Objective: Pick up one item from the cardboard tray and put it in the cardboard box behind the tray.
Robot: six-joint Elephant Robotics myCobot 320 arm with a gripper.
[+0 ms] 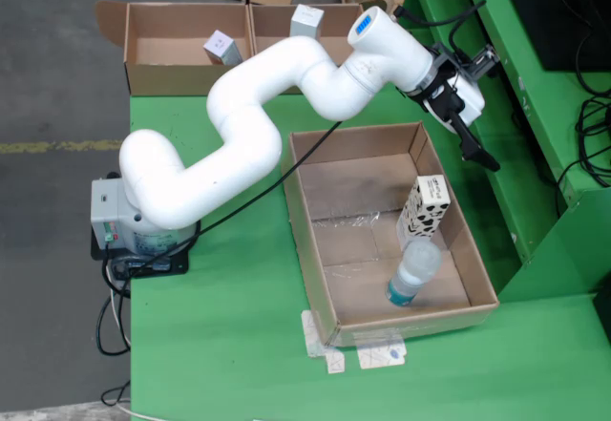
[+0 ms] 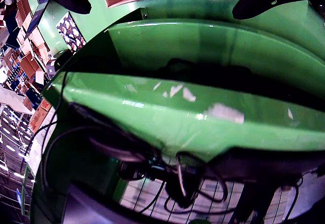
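Gripper (image 1: 474, 144) w/ dark fingers spread, empty, past tray (image 1: 315, 211) far rim, spotted carton (image 1: 423, 209) & bottle (image 1: 414, 272) inside, wrist view mostly green blur, tray edge cut off.

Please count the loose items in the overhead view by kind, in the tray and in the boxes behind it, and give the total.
Plastic bottle: 1, lying in the cardboard tray at.
Black-and-white patterned carton: 1, against the tray's right wall.
Small grey-white cartons: 2, one in each back box, and.
Total: 4 items.
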